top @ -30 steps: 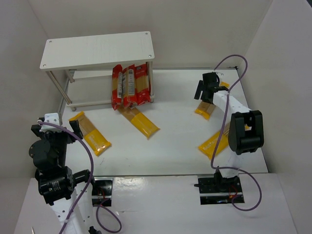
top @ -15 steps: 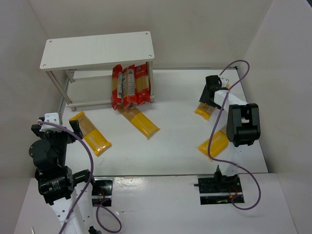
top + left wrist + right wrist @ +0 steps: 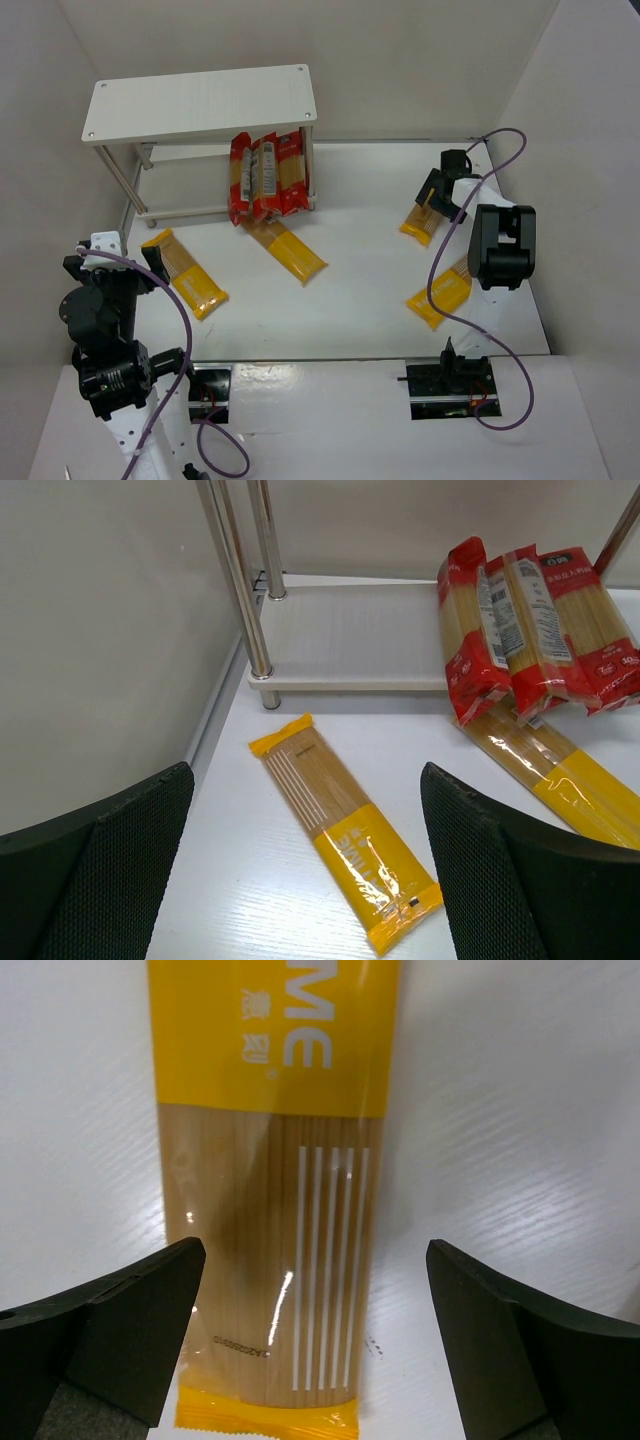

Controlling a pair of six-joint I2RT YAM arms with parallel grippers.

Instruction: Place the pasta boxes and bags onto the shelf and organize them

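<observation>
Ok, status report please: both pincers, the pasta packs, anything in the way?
Left pincer open, empty. Right pincer open, hovering over a yellow pack, not gripping. Red bags lean against the shelf; nothing blocking.

The yellow spaghetti pack (image 3: 270, 1190) in the right wrist view is showing big white letters "ME" on its yellow band. The start of the word is running off the frame, and two small white Chinese characters to the left of it are too small to tell. The red-edged spaghetti bags (image 3: 530, 620) are carrying white labels and the second yellow pack (image 3: 345, 840) white lettering, neither reading clearly.
</observation>
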